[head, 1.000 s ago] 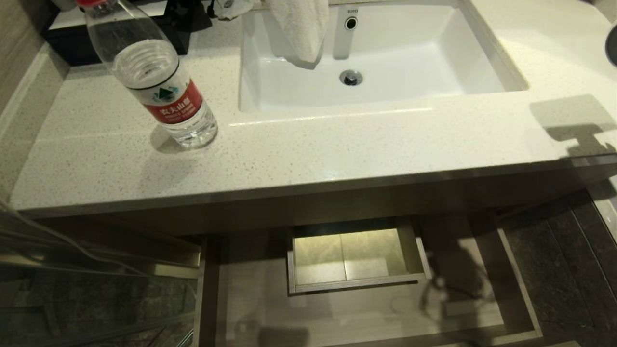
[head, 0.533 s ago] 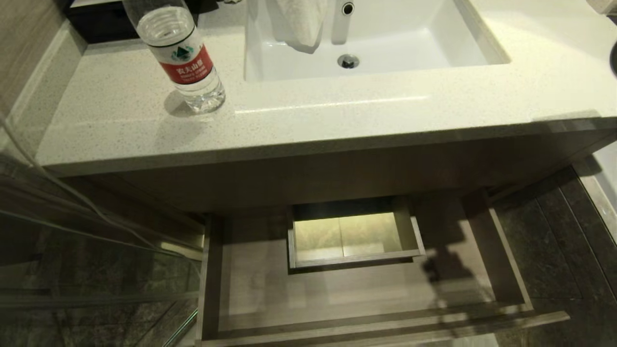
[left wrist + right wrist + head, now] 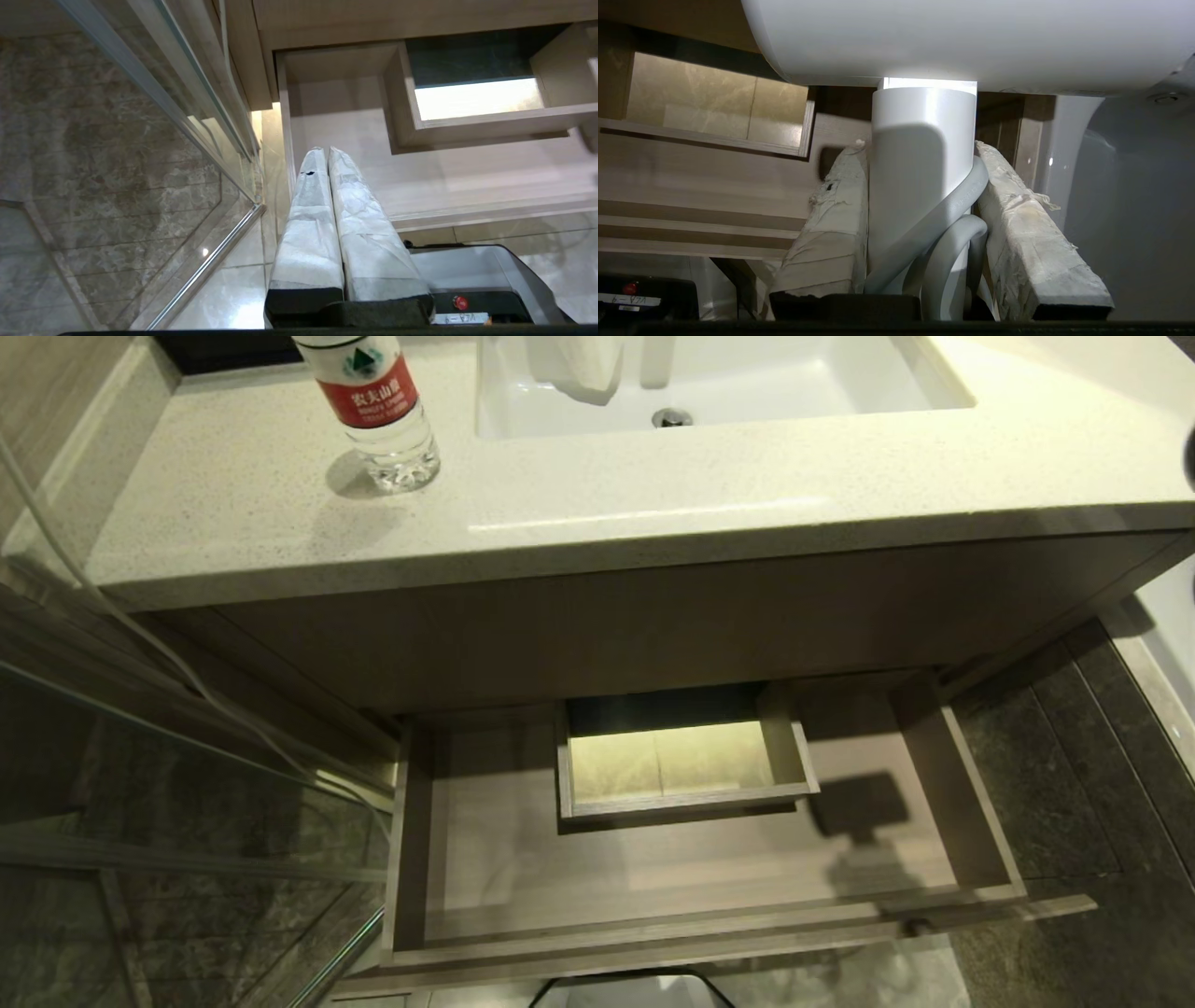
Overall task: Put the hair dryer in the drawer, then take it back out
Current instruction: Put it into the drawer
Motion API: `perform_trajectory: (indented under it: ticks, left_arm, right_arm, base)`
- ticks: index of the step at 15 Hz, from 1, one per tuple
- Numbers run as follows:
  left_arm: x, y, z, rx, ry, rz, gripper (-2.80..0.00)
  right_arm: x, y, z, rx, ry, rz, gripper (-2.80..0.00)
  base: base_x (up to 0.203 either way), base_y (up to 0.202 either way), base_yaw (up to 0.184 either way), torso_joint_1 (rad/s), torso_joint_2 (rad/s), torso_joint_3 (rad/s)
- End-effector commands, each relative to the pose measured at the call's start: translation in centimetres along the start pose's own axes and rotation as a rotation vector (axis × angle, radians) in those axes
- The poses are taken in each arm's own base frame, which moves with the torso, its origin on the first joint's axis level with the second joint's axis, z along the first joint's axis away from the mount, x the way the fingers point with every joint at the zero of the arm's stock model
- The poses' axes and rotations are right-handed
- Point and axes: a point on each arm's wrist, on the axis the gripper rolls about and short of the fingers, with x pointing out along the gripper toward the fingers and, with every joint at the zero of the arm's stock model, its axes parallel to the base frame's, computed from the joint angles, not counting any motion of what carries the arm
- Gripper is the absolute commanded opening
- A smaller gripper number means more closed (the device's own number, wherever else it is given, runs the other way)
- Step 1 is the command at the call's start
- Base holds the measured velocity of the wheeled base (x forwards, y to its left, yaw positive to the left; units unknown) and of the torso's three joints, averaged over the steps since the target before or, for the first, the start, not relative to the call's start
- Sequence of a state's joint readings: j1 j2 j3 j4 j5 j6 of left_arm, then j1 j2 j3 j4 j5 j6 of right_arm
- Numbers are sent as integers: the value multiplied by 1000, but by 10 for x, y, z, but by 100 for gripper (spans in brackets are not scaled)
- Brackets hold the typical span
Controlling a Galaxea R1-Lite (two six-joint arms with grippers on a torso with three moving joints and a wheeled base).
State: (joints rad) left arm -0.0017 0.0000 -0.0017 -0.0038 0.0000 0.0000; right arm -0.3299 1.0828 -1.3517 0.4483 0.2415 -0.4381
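Note:
The wide wood-grain drawer (image 3: 653,882) stands pulled open under the counter, with its boxed cutout (image 3: 681,756) at the back middle. No part of either arm shows in the head view. In the right wrist view my right gripper (image 3: 920,149) is shut on the white handle of the hair dryer (image 3: 920,154), with loops of the white cord (image 3: 952,219) pinched against one finger. The barrel (image 3: 971,42) lies crosswise above the fingers, and the drawer (image 3: 691,172) is below and to the side. My left gripper (image 3: 325,150) is shut and empty beside the drawer's left corner.
A red-labelled water bottle (image 3: 378,411) stands on the speckled counter (image 3: 607,513) left of the white sink (image 3: 896,392), where a towel (image 3: 569,359) hangs. A glass panel (image 3: 187,784) runs along the left. Dark floor tiles (image 3: 1055,784) lie to the right.
The head camera has sunk and tipped down: the counter and bottle slid up the picture, and the whole open drawer with its front edge now shows. A shadow has shifted inside the drawer.

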Motion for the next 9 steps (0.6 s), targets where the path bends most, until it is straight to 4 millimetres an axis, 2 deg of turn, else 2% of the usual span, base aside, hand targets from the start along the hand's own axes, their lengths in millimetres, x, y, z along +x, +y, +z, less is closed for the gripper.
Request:
perform_trajectory:
  ticks: [1, 4, 9]
  left_arm:
    - [0, 0, 0, 0, -1, 0, -280]
    - [0, 0, 0, 0, -1, 0, -280]
    - [0, 0, 0, 0, -1, 0, -280]
  right_arm:
    - [1, 1, -3, 1, 12, 7, -280]
    - [1, 3, -7, 5, 27, 14, -280]
    - [2, 8, -17, 11, 55, 27, -280]
  base:
    - [0, 0, 0, -202, 368, 139]
    - [0, 0, 0, -213, 403, 184]
    - [0, 0, 0, -291, 544, 254]
